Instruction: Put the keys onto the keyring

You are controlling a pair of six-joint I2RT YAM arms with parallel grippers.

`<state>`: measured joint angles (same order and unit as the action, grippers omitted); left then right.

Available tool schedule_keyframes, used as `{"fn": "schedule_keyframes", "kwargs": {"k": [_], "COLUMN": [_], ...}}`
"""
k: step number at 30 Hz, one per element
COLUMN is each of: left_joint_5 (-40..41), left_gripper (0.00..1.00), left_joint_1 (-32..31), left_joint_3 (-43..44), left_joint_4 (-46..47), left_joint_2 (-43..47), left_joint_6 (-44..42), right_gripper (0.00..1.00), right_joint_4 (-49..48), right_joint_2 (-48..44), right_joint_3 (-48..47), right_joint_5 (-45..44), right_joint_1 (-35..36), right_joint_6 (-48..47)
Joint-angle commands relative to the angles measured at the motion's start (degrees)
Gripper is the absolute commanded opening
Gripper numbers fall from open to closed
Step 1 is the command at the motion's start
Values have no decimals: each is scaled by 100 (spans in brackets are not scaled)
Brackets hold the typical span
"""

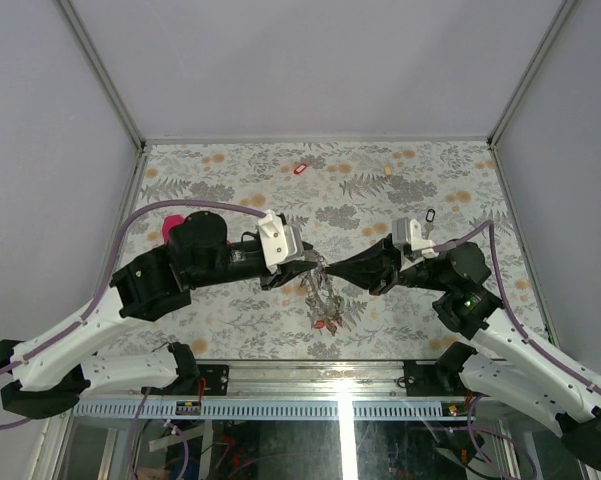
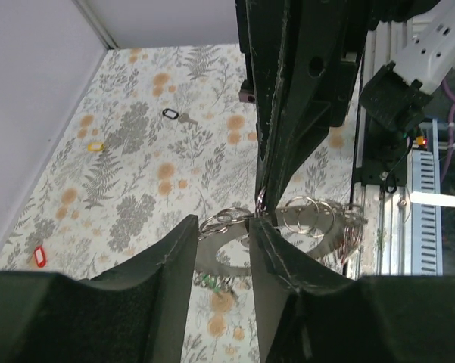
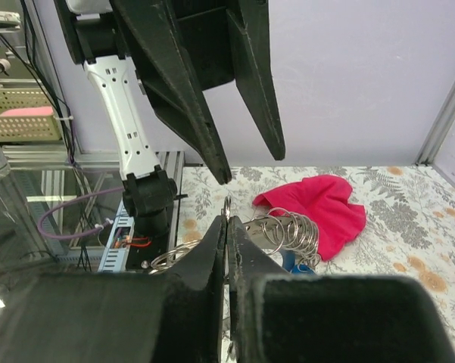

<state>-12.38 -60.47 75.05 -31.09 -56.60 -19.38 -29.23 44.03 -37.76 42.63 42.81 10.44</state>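
Note:
The keyring (image 1: pixel 325 298), a bunch of metal rings with tagged keys, hangs between the two arms above the table's front middle. My right gripper (image 1: pixel 338 274) is shut on a thin ring of it; in the right wrist view the loop pokes out of the tips of that gripper (image 3: pixel 227 219), with the remaining rings of the keyring (image 3: pixel 291 231) just beyond. My left gripper (image 2: pixel 222 223) stands open right against the keyring (image 2: pixel 318 219), holding nothing. Loose keys lie at the back: a red-tagged key (image 1: pixel 300 168), a cream-tagged key (image 1: pixel 388 172) and a black-tagged key (image 1: pixel 429 215).
A magenta cloth (image 1: pixel 175 222) lies crumpled behind the left arm, also in the right wrist view as the cloth (image 3: pixel 318 212). Grey walls with metal posts close the table on three sides. The aluminium rail (image 1: pixel 310 378) runs along the near edge.

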Motion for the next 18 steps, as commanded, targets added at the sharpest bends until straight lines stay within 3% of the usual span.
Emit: {"fn": "schedule_keyframes", "kwargs": {"k": [1, 18], "left_joint_5": [-556, -1339], "left_gripper": [32, 32], "left_joint_1": [154, 358], "left_joint_3": [-103, -116], "left_joint_4": [1065, 973], "left_joint_2": [104, 18], "left_joint_6": [354, 381], "right_gripper": [0, 0], "right_joint_4": [-909, -1492], "right_joint_2": [-88, -210], "right_joint_3": [-363, -266], "right_joint_5": [-89, -422], "right_joint_1": [6, 2], "right_joint_6": [283, 457]}}
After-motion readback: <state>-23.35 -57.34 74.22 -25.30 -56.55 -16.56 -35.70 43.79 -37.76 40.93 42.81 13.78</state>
